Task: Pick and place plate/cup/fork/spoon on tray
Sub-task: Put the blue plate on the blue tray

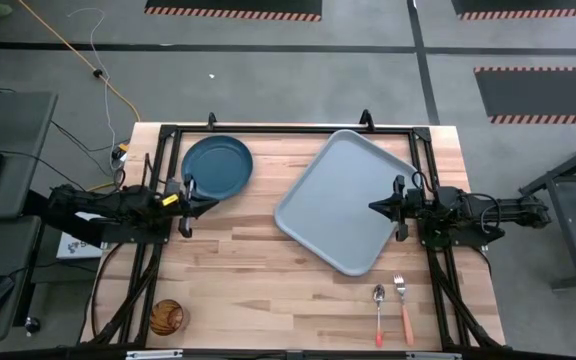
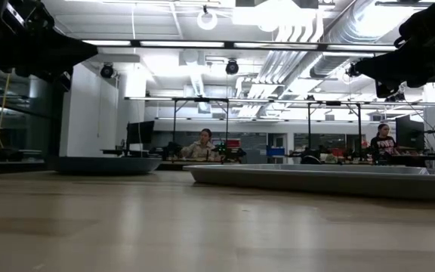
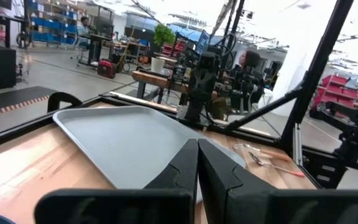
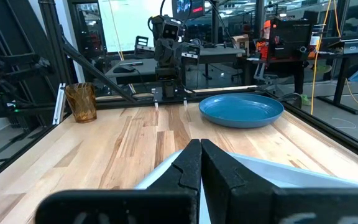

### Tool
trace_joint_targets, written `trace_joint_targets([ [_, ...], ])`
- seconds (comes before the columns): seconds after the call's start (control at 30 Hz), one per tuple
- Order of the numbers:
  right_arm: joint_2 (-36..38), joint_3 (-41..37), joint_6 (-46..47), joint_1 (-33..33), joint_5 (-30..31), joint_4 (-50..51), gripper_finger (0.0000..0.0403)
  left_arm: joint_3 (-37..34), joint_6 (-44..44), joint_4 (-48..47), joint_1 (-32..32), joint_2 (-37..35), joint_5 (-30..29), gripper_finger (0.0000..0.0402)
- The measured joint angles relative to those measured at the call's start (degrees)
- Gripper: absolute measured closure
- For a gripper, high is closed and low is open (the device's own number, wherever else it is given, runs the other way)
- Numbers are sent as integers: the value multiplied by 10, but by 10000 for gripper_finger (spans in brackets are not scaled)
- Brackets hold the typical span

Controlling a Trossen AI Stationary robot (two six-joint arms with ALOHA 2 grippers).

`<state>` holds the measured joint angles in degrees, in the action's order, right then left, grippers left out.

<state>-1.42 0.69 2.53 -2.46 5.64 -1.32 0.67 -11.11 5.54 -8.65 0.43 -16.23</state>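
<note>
The teal-blue plate (image 1: 217,165) lies flat on the table at the far left. The grey-blue tray (image 1: 345,199) lies flat and askew at the centre right. The amber cup (image 1: 166,317) stands upright near the front left corner. The spoon (image 1: 379,311) and the fork (image 1: 403,306) lie side by side near the front right, orange handles toward the near edge. My left gripper (image 1: 213,203) is shut and empty, raised just near-side of the plate. My right gripper (image 1: 373,207) is shut and empty, raised over the tray's right part.
A black metal frame (image 1: 288,128) runs along the table's far edge and both sides. Bare wood (image 1: 258,270) lies between the cup and the cutlery. People sit at desks in the room beyond the table (image 2: 202,147).
</note>
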Motion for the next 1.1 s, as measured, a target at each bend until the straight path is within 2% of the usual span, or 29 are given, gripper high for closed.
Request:
trace_joint_targets([
  [0.17,0,0,0,0,0,0,402,5,36,160,2,41,-45,397],
  [0.23,0,0,0,0,0,0,402,34,51,162,8,88,-51,383],
  [0.3,0,0,0,0,0,0,402,85,52,113,17,155,-73,360],
  [0.4,0,0,0,0,0,0,402,182,27,-36,39,273,-114,314],
  [0.53,0,0,0,0,0,0,402,306,-102,-263,81,416,-124,249],
  [0.63,0,0,0,0,0,0,402,353,-190,-382,108,508,-96,211],
  [0.8,0,0,0,0,0,0,402,359,-206,-383,140,616,-6,177],
  [1.1,0,0,0,0,0,0,402,359,-176,-371,207,717,14,174],
])
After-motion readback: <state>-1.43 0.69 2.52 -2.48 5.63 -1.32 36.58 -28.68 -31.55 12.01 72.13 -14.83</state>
